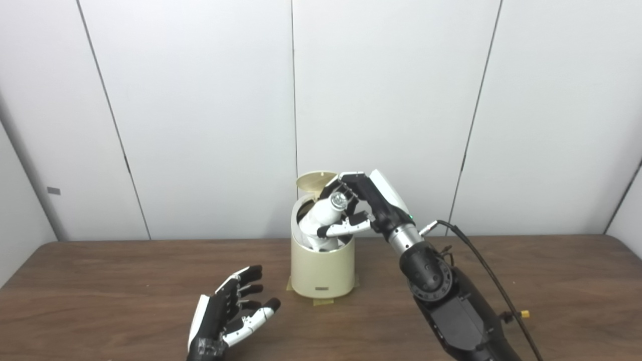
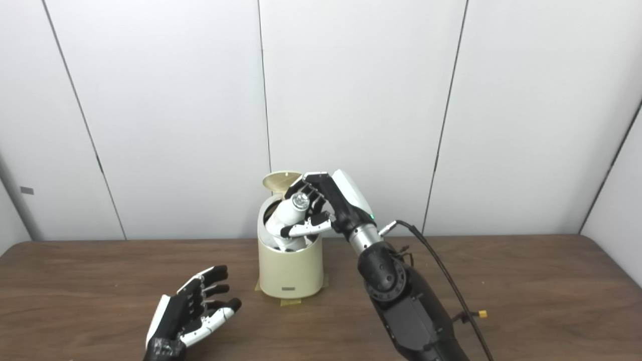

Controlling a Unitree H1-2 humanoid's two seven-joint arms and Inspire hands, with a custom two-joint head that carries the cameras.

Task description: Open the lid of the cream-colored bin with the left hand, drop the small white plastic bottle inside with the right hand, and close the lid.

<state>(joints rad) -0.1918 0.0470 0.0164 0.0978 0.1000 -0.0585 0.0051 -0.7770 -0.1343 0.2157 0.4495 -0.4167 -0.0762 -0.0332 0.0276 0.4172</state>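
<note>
Right hand (image 1: 358, 208) is wrapped around the small white plastic bottle (image 1: 323, 218), which sits tilted with its bottom end already down inside the cream-colored bin (image 1: 321, 271). Lid (image 1: 315, 180) is flipped up just behind the fingers. Left hand (image 1: 230, 313) hovers near the table (image 1: 100, 291), fingers spread, holding nothing.

Bin (image 1: 321, 273): smooth cream plastic, faint sheen; bottle (image 1: 323, 216): matt white plastic with shiny metallic cap; table (image 1: 551, 281): dark wood-grain, satin; right hand (image 1: 358, 208) and left hand (image 1: 228, 316): glossy black-and-white plastic shells.
</note>
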